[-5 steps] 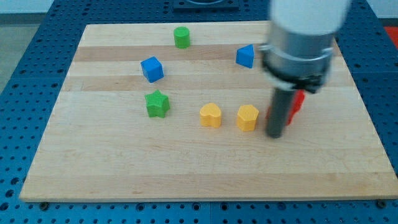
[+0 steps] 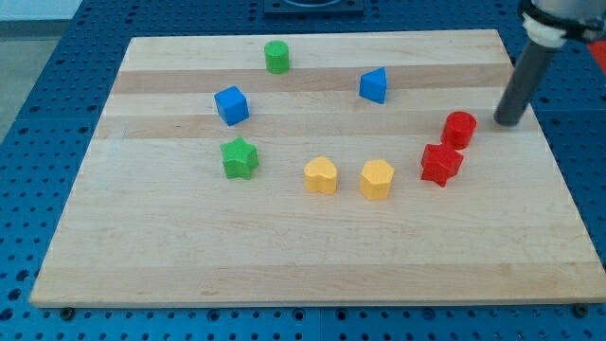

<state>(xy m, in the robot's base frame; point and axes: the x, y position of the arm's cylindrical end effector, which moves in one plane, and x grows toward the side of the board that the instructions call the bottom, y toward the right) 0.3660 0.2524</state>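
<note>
My tip [image 2: 509,121] rests on the wooden board [image 2: 303,256] near its right edge, touching no block. Nearest to it is a red cylinder [image 2: 459,128], a short way to the tip's left. A red star-shaped block [image 2: 441,164] lies just below and left of that cylinder. Further left along the same curve sit a yellow hexagonal block [image 2: 377,179] and a yellow heart-shaped block [image 2: 321,175]. A blue block [image 2: 373,85] lies toward the view's top, left of the tip.
On the left half of the board are a green star [image 2: 240,157], a blue cube [image 2: 231,105] and a green cylinder [image 2: 276,57]. The board lies on a blue perforated table [image 2: 38,114].
The tip has moved from just right of the yellow hexagon up and to the right, away from the red blocks, which now show in full. The red blocks have shifted a little up and to the right; the other blocks appear to lie where they were.
</note>
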